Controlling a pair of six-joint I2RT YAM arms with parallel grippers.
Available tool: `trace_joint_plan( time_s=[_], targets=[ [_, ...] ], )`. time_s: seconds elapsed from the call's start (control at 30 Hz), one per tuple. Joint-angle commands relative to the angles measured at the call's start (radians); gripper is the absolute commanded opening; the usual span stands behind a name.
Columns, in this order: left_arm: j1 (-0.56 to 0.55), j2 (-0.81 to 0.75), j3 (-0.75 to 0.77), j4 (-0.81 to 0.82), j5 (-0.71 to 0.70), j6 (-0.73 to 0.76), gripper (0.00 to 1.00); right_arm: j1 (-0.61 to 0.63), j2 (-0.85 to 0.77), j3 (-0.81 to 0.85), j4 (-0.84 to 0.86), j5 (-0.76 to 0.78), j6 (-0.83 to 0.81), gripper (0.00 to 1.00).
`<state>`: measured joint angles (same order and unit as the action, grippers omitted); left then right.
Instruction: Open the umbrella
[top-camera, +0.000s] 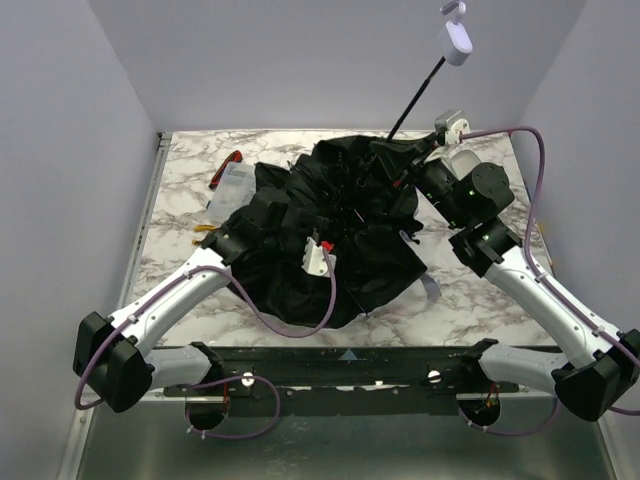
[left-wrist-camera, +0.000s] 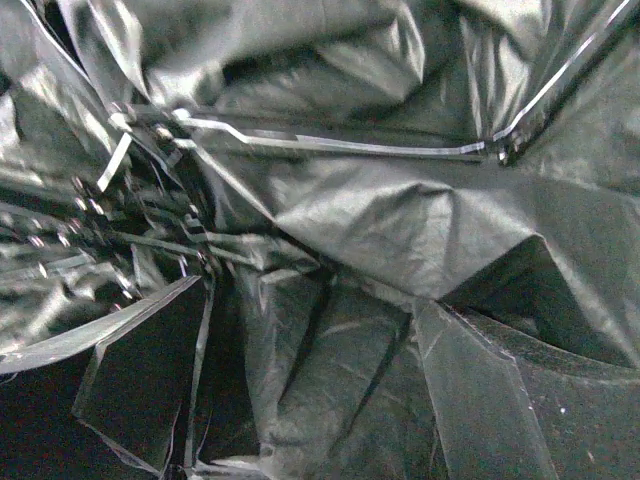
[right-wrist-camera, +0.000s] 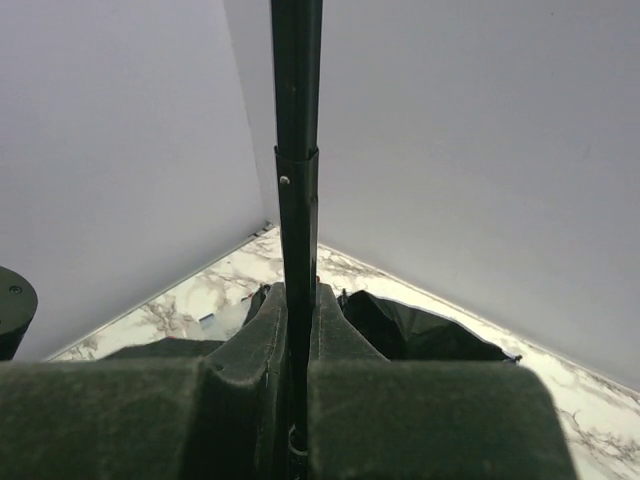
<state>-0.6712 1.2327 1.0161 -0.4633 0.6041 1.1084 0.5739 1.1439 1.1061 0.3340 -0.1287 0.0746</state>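
The umbrella lies spread on the marble table with its black lining up. Its thin black shaft rises to the back right and ends in a pale handle. My right gripper is shut on the shaft just above the canopy, with its dark pads pressed on both sides. My left gripper is sunk into the middle of the canopy. It stands open, with its dark fingers wide apart and crumpled fabric and metal ribs in front.
A clear plastic box and a red-and-black tool sit at the back left beside the canopy. Grey walls close in the table on three sides. A pale strap sticks out from under the canopy's right edge.
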Motion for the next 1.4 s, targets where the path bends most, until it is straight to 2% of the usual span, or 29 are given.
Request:
trace_joint_plan(
  time_s=[0.0,0.1,0.17,0.33,0.5,0.63,0.73,0.9,1.03,1.23,1.37],
  targets=[
    [0.071,-0.047,-0.094,-0.151,0.003,0.056,0.88,-0.012,-0.050,0.044,0.081,0.074,-0.047,0.00],
    [0.097,-0.071,-0.149,-0.179,-0.011,0.136,0.88,-0.023,-0.048,0.051,0.079,0.076,-0.044,0.00],
    [0.107,-0.086,-0.153,-0.166,-0.004,0.135,0.88,-0.024,-0.047,0.049,0.076,0.052,-0.042,0.00],
    [0.147,-0.097,-0.059,-0.099,0.116,0.005,0.82,-0.023,-0.043,0.034,0.066,0.019,-0.013,0.00],
    [0.144,-0.130,-0.023,0.153,0.182,-0.212,0.75,-0.024,-0.030,0.022,0.059,-0.005,0.017,0.00],
    [0.133,-0.094,0.078,0.275,0.205,-0.392,0.66,-0.024,-0.027,0.004,0.058,-0.012,0.039,0.00],
    [0.091,-0.029,0.175,0.264,0.189,-0.448,0.56,-0.023,-0.022,-0.004,0.058,-0.014,0.048,0.00],
    [-0.009,0.066,0.233,0.265,0.099,-0.440,0.47,-0.024,-0.010,0.000,0.075,-0.021,0.059,0.00],
    [-0.054,0.129,0.242,0.219,0.050,-0.363,0.42,-0.024,-0.007,0.017,0.069,-0.024,0.062,0.00],
    [-0.090,0.133,0.142,0.135,0.053,-0.174,0.42,-0.024,-0.003,0.042,0.066,0.015,0.071,0.00],
    [-0.133,0.106,0.047,0.062,0.021,-0.023,0.45,-0.023,0.009,0.071,0.065,0.052,0.073,0.00]
  ],
)
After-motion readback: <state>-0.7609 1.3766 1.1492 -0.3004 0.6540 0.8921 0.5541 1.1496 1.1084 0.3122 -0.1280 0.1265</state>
